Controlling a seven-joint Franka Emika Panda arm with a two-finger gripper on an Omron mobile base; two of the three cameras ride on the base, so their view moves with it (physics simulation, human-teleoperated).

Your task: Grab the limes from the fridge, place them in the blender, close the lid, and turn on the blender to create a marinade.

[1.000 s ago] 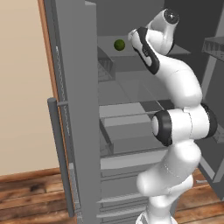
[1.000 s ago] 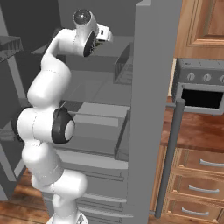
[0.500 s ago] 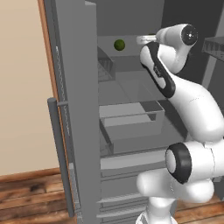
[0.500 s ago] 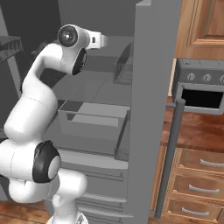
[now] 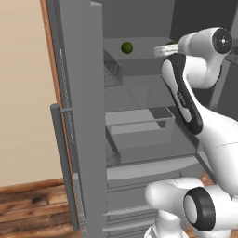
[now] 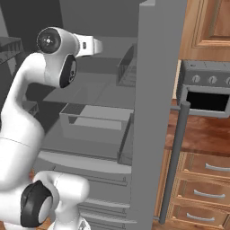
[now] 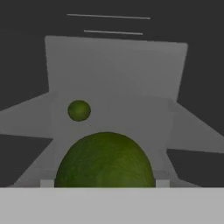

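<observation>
Arm has swung right and drawn back from the fridge [image 5: 79, 93] shelf; near lime [image 7: 105, 159] held; far lime [image 5: 126, 47] untouched. Pincer [image 5: 163, 50] state: holding the near lime.

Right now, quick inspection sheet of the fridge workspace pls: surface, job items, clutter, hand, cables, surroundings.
Surface: upper fridge shelf, grey, carrying the far lime.
Job's things: fridge open; near lime close in front of the hand camera; far lime further back on the upper shelf.
Clutter: open grey bin on a lower shelf.
Hand: drawing back at upper-shelf level, holding the near lime.
Cables: nothing seen.
Surroundings: oven, wooden drawers, wood floor.
</observation>
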